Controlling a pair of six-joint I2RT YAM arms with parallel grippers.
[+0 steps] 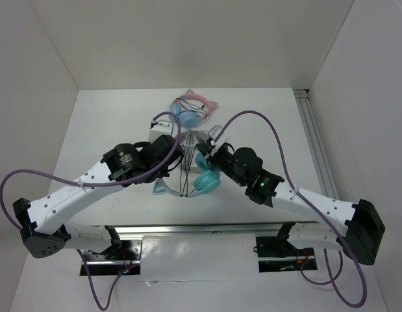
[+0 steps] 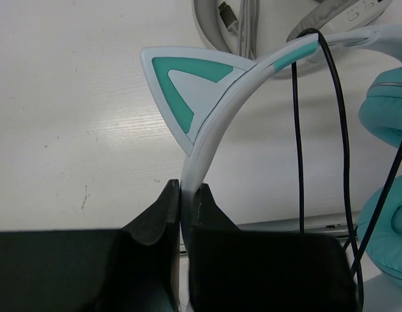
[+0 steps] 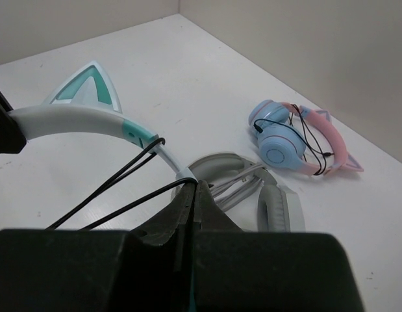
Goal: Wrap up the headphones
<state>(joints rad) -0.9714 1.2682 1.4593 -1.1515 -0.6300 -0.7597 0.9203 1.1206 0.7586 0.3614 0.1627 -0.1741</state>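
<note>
The headphones (image 1: 206,182) are at the middle of the worktop (image 1: 110,123), teal cups toward the right. The left fingers (image 2: 158,218) are clamped on the white headband just below a cat ear. The cable (image 2: 297,130) is looped over the headband in black strands beside the cups; the right fingers (image 3: 171,211) are pressed together on it at their tips. Just behind lie grey headphones (image 3: 273,205), and past them, near the far edge, pink headphones (image 3: 288,140) with their own cable wound round. The worktop is white, matt and faintly scuffed. Plain white walls (image 1: 188,39) close the far, left and right sides; a metal rail (image 1: 314,140) runs along the right edge
</note>
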